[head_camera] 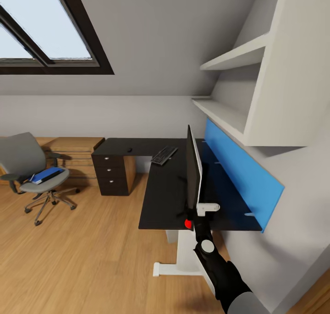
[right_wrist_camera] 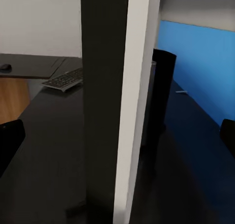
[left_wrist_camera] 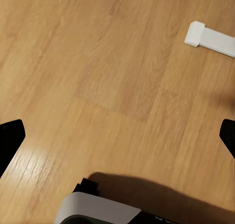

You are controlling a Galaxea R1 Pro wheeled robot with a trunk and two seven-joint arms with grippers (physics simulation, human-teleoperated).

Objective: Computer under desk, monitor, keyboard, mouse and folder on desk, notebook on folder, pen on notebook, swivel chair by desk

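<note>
Head view: the monitor point(head_camera: 193, 176) stands edge-on on the bench point(head_camera: 165, 190), its long axis running away from the robot; the right gripper point(head_camera: 198, 212) sits at its near end, straddling the thin edge.
Head view, other things: the keyboard point(head_camera: 163, 155) lies further along the bench; the blue folder point(head_camera: 46, 174) rests on the swivel chair point(head_camera: 32, 174), well apart to the left.
Left wrist view: the left gripper point(left_wrist_camera: 117, 133) faces bare floor point(left_wrist_camera: 98, 77), jaws spread wide, holding nothing; a white desk foot point(left_wrist_camera: 210, 37) shows.
Right wrist view: monitor edge point(right_wrist_camera: 117, 101) lies between wide-set jaws, no contact evident.
Judgement: the right arm is nearer; closing across the panel's thickness seems next.
</note>
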